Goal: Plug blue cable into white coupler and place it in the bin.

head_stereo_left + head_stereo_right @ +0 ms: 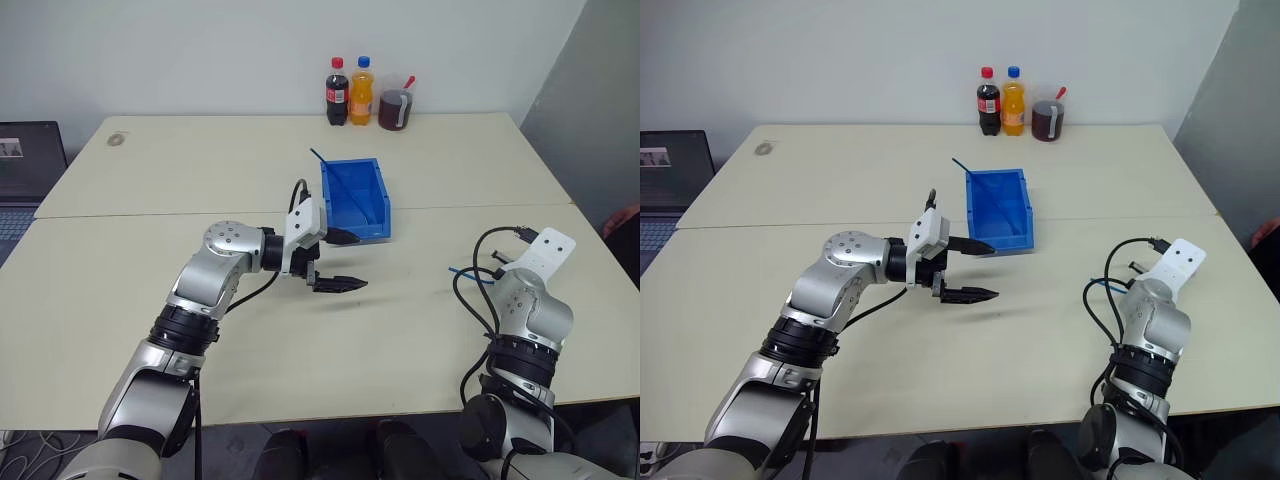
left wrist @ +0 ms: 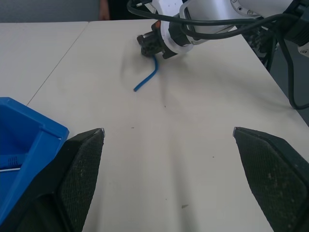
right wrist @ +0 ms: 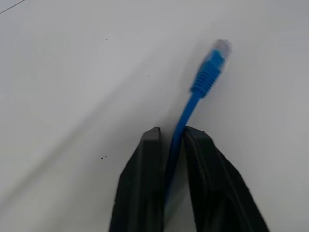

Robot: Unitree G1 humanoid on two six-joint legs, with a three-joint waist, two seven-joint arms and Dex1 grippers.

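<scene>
The blue cable (image 3: 186, 113) lies on the table at the right, its clear plug (image 3: 219, 50) pointing away past the fingertips. My right gripper (image 3: 173, 133) is closing on the cable a short way behind the plug. In the left wrist view the right gripper (image 2: 153, 50) is low on the table, with the cable's free end (image 2: 147, 79) curving out from it. The blue bin (image 1: 375, 190) stands mid-table. My left gripper (image 1: 358, 261) hovers open and empty just in front of the bin's front lip, pointing right. The white coupler is out of view.
A thin dark stick (image 1: 325, 165) pokes out of the bin's far left corner. Two drink bottles (image 1: 350, 92) and a cup of dark liquid (image 1: 395, 108) stand at the table's far edge. A laptop (image 1: 30, 160) sits off to the left.
</scene>
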